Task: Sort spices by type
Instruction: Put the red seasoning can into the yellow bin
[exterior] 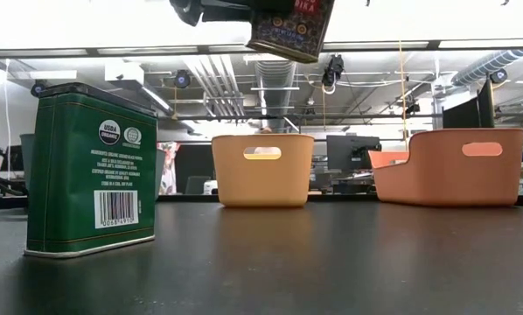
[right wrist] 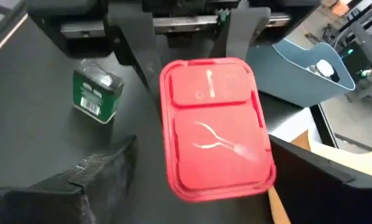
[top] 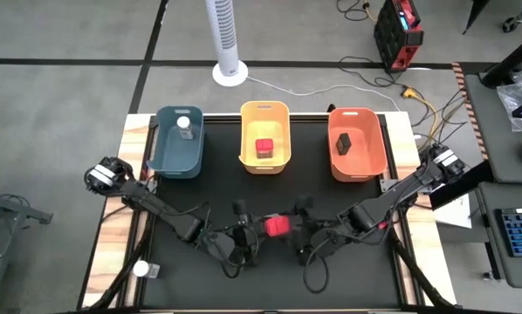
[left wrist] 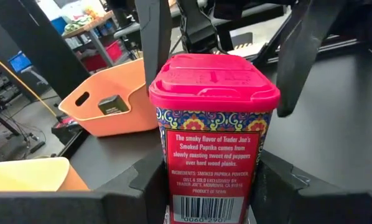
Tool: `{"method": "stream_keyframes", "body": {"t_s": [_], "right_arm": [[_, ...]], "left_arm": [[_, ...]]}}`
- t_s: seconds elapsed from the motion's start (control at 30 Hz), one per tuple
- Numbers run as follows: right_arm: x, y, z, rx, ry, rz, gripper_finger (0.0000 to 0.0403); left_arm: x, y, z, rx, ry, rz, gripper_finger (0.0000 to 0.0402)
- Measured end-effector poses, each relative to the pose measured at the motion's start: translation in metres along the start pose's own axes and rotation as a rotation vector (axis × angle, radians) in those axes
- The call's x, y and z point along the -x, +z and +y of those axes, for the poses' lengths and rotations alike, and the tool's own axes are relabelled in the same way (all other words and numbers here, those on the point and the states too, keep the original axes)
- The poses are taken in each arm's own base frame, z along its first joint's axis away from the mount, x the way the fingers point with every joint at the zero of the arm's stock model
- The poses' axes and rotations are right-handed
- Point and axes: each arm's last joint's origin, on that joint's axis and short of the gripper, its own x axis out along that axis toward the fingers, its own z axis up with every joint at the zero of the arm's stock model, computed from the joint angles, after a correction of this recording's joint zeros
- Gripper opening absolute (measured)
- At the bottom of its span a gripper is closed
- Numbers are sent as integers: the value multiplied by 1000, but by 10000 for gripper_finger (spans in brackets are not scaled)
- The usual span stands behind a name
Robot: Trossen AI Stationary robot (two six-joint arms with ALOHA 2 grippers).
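A red-lidded paprika jar point(top: 277, 225) is lifted clear over the near middle of the table, between both grippers. My left gripper point(top: 254, 229) is shut on it. My right gripper point(right wrist: 211, 183) is open, its fingers point(left wrist: 301, 56) standing on either side of the lid without touching. A green spice tin point(exterior: 91, 171) stands on its base on the table below the arms. A white-lidded jar point(top: 141, 269) stands at the near left corner. One white-lidded jar point(top: 184, 125) sits in the blue bin, a red-lidded one point(top: 264, 148) in the yellow bin, a dark one point(top: 345, 142) in the orange bin. My left gripper pinches the red-lidded jar's lower body point(left wrist: 211, 186) between its two fingers, coming level from the table's left. The jar is clear of the table and slightly tilted in the low view point(exterior: 292, 26), its lid point(right wrist: 214, 124) toward my right gripper.
Blue bin point(top: 169, 157), yellow bin point(top: 283, 118) and orange bin point(top: 372, 153) stand in a row along the far edge. Black mat between the bins and the arms lies bare. Cables trail under both arms near the near edge.
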Motion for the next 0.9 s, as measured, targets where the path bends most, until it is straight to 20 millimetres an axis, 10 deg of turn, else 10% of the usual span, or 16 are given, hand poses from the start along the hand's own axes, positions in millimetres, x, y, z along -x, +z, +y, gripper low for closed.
{"method": "stream_keyframes", "body": {"t_s": [0.3,0.9], "right_arm": [[-2,-1,-6,16,-8,17,204],[-5,-3,-20,-15,-9,53,206]], "left_arm": [[0,0,-1,-13,-37,-5,158],[3,3,0,-48,4,-15,277]]}}
